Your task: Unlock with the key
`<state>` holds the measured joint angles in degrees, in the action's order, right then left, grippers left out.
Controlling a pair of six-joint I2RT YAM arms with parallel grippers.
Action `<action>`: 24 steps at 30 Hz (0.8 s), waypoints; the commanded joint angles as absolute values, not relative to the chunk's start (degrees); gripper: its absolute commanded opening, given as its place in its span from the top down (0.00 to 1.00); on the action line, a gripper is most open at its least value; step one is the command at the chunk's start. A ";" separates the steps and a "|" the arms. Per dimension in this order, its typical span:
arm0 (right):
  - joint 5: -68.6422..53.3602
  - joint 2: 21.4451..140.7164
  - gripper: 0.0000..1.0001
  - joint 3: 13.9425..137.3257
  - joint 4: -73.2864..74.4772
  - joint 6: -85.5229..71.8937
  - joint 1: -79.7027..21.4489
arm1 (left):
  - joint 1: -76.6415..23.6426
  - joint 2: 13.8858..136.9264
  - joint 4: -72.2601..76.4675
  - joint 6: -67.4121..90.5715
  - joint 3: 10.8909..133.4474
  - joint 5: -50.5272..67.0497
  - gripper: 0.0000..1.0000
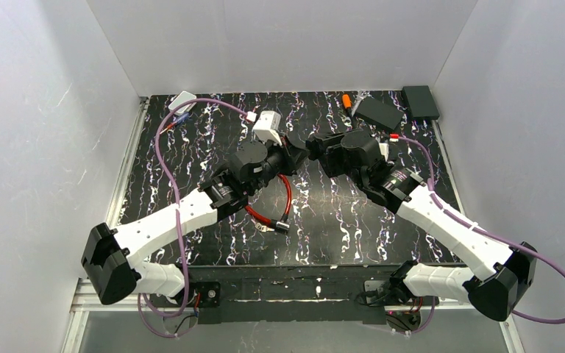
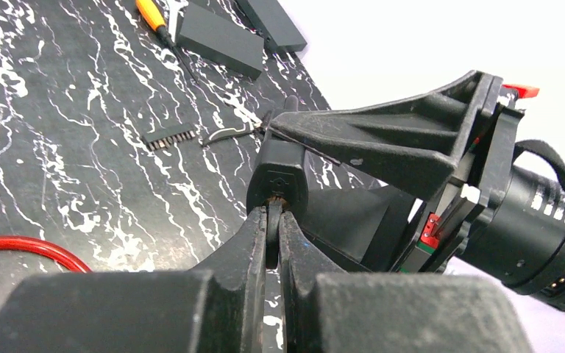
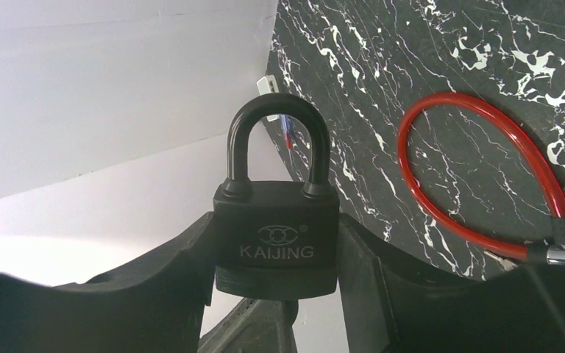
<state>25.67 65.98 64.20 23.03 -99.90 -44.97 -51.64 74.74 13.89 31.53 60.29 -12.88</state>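
**A:** Where is the padlock (image 3: 276, 239)?

**B:** It is up off the desk (image 3: 441, 59), clamped between the two fingers of the right end effector (image 1: 313, 147). The fingers stand partly apart and press on the sides of the padlock's body. The shackle (image 3: 278, 140) points away from the wrist, with both legs seated in the body.

**A:** And the key (image 2: 272, 246)?

**B:** It is pinched edge-on in the left end effector (image 2: 273, 220), whose fingers are almost together around it. Its far end meets the keyhole in the padlock's underside, straight ahead of those fingertips.

**A:** How do the two end effectors stand?

**B:** They face each other tip to tip, with the padlock and key between them. How deep the key sits, I cannot tell.

**A:** Is anything else close by?

**B:** A red cable (image 3: 485, 154) lies looped on the desk below the left end effector, apart from both.
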 commanded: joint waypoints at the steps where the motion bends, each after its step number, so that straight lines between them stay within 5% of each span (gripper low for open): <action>1: 13.19 63.43 0.99 66.36 12.46 -99.50 -49.20 | -46.70 79.02 11.95 38.06 62.04 -16.89 1.00; 8: 15.03 63.96 0.99 66.68 11.25 -98.61 -52.02 | -44.00 81.75 12.60 46.15 62.57 -11.10 1.00; 24: 15.69 63.07 0.99 66.05 17.06 -100.11 -52.60 | -43.98 81.06 14.16 32.28 60.48 -7.67 1.00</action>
<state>30.81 67.18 63.86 23.92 -99.35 -45.93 -46.48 77.95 12.86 37.10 61.54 -1.30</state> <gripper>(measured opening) 0.621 0.042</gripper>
